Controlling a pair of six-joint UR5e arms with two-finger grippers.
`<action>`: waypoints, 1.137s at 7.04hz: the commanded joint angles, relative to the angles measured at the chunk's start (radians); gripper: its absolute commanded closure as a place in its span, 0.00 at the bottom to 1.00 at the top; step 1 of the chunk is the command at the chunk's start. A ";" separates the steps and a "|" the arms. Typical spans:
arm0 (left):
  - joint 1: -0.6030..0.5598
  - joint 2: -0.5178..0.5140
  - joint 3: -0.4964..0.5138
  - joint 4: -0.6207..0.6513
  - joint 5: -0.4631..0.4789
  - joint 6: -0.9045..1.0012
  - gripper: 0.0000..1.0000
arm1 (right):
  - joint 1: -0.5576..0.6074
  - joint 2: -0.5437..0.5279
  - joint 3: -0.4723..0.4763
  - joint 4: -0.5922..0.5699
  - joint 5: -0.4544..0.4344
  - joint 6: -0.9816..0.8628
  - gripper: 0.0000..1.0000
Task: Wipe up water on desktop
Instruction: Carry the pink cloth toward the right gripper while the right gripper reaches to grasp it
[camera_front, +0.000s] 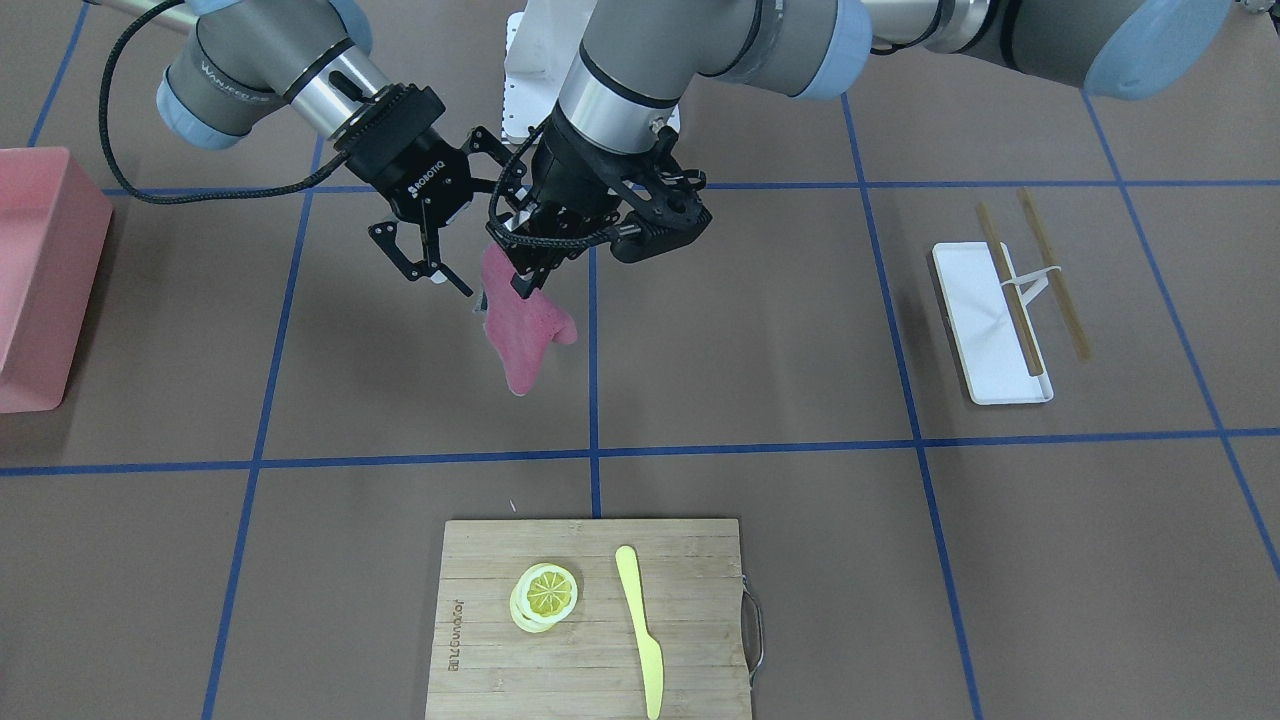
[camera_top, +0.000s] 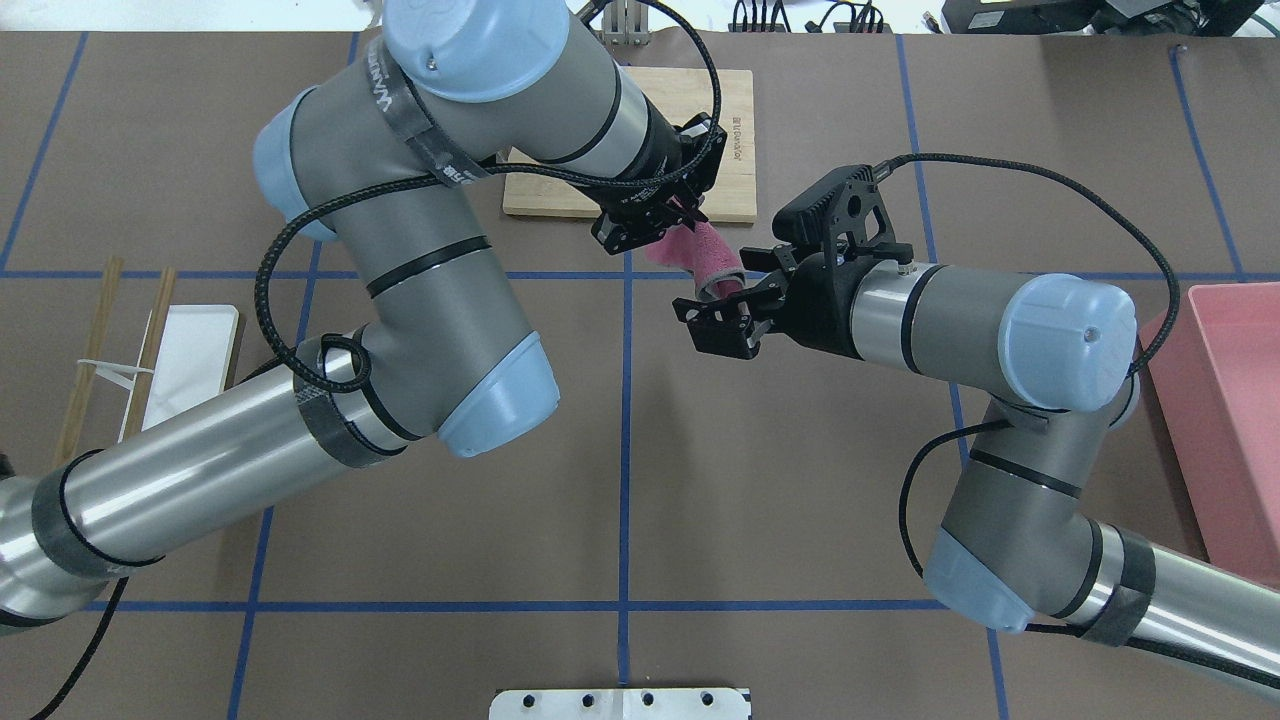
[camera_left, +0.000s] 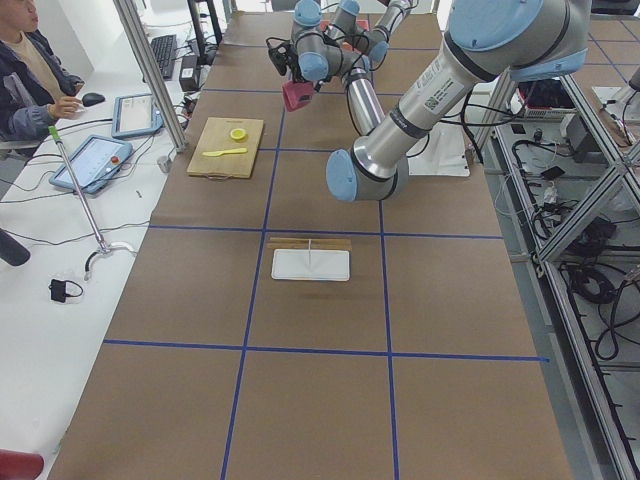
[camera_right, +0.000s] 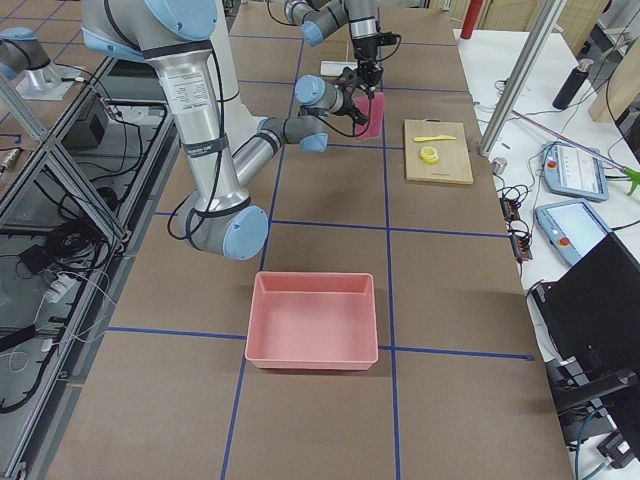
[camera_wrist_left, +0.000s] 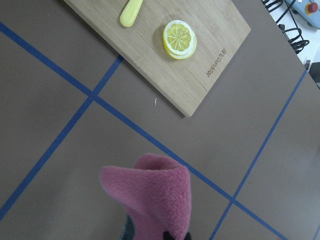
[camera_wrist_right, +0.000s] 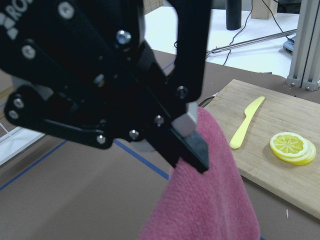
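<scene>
A pink cloth (camera_front: 520, 335) hangs above the brown, blue-taped desktop (camera_front: 760, 330), with my left gripper (camera_front: 522, 278) shut on its top edge. The left wrist view looks down on the cloth (camera_wrist_left: 155, 195) from just above. My right gripper (camera_front: 472, 250) is open right beside it, its fingers spread close around the cloth's upper part (camera_top: 715, 270). The right wrist view shows one of the left gripper's fingers (camera_wrist_right: 192, 145) pinching the cloth (camera_wrist_right: 210, 200). I can make out no water on the desktop.
A bamboo cutting board (camera_front: 700, 600) with lemon slices (camera_front: 545, 595) and a yellow knife (camera_front: 640, 630) lies in front of the cloth. A white tray (camera_front: 985, 330) with chopsticks sits on my left, a pink bin (camera_front: 40, 270) on my right. A person (camera_left: 30, 70) sits at the side desk.
</scene>
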 joint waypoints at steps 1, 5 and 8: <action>0.003 0.002 -0.009 -0.001 0.000 -0.004 1.00 | -0.008 -0.001 0.001 0.002 -0.015 0.005 0.32; 0.003 0.003 -0.011 -0.012 -0.003 0.017 0.64 | -0.013 -0.011 0.038 0.000 -0.012 0.118 1.00; -0.030 0.062 -0.074 -0.058 -0.002 0.074 0.03 | -0.045 -0.018 0.020 -0.015 -0.015 0.230 1.00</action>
